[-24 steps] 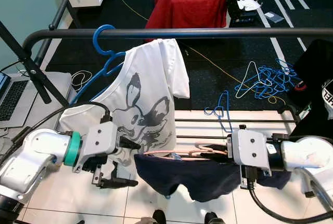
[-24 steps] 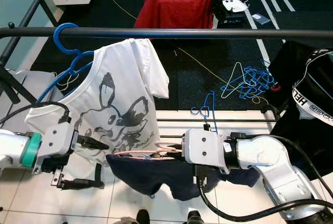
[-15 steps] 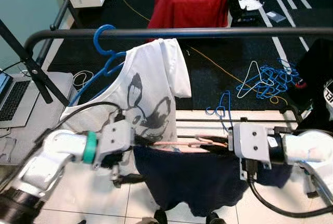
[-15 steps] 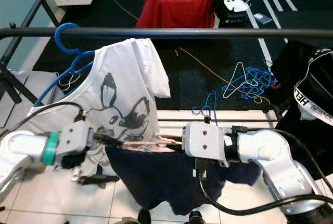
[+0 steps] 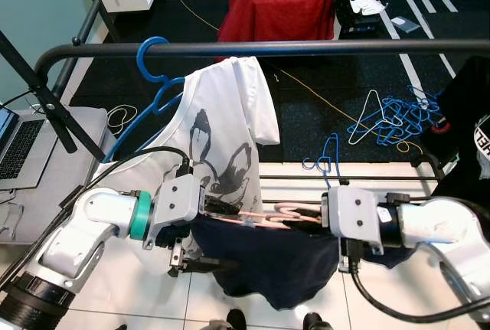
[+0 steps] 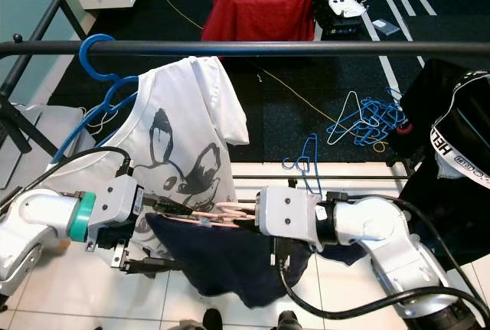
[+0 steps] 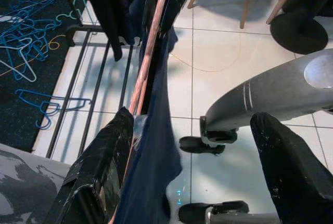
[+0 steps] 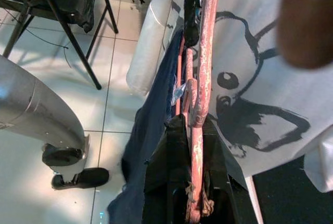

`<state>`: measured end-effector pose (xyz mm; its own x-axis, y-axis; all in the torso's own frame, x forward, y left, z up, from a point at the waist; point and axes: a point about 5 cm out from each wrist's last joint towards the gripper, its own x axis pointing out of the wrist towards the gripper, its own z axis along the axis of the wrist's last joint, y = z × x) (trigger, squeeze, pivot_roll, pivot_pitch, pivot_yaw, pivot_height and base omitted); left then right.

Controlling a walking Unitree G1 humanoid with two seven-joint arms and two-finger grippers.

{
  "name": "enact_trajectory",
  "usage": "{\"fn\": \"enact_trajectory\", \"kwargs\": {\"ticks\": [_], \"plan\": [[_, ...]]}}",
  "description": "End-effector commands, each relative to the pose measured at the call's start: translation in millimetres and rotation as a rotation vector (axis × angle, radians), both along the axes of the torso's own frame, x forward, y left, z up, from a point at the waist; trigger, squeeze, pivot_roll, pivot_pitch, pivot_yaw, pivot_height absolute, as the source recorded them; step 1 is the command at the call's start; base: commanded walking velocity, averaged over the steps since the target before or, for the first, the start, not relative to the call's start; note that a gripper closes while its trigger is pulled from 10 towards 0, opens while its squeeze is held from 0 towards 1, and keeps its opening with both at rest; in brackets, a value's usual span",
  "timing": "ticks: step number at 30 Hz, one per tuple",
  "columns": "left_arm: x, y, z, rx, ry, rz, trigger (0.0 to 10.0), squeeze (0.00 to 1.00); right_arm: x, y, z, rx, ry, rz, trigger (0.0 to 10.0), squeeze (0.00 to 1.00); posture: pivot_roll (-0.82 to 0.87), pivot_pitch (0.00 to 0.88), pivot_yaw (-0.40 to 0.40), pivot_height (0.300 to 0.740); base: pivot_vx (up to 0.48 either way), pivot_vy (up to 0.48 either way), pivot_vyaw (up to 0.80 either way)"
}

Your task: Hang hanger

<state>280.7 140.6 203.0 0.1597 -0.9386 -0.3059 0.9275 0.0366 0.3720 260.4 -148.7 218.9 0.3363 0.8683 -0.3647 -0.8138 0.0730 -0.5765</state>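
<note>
A pink hanger [image 5: 264,215] lies level below the rail [image 5: 306,47], draped with a dark navy garment [image 5: 283,257].

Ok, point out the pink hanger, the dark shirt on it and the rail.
pink hanger [image 5: 269,214], left eye view, its bar between the grippers
dark shirt [image 5: 285,263], left eye view, the hanging cloth
rail [image 5: 344,47], left eye view, the bare black bar

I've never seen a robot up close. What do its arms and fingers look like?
Both arms are silver tubes ending in pale grey boxy wrist blocks with screws. The left arm wears a teal ring, and black cables loop from each. The fingers are long, black and scuffed.
</note>
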Motion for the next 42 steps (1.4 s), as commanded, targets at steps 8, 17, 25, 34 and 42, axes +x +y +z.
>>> {"fn": "enact_trajectory", "kwargs": {"ticks": [8, 17, 25, 34, 42], "plan": [[0.1, 1.7, 8, -0.074, 0.001, 0.093, 10.0, 0.0, 4.1, 18.2, -8, 0.009, 0.008, 0.085, 0.0, 0.0, -0.25, 0.228, 0.181, 0.74, 0.0, 0.0, 0.0], [0.7, -6.0, 5, -0.092, 0.018, 0.126, 10.0, 0.0, 6.7, 20.2, -4, 0.027, -0.006, 0.08, 0.0, 0.0, -0.25, 0.232, 0.185, 0.74, 0.0, 0.0, 0.0], [4.3, -26.2, -13, -0.064, 0.008, 0.174, 7.5, 0.0, 11.9, 30.6, 10, 0.069, -0.053, 0.1, 0.0, 0.0, -0.26, 0.229, 0.185, 0.74, 0.0, 0.0, 0.0], [11.9, -29.3, -11, -0.09, 0.003, 0.226, 1.9, 0.0, 9.9, 32.2, 6, 0.05, -0.04, 0.118, 0.0, 0.0, -0.26, 0.231, 0.182, 0.74, 0.0, 0.0, 0.0], [12.3, -27.2, -11, -0.087, 0.002, 0.234, 2.0, 0.0, 7.8, 32.1, -1, 0.031, -0.021, 0.123, 0.0, 0.0, -0.26, 0.233, 0.182, 0.74, 0.0, 0.0, 0.0]]}}
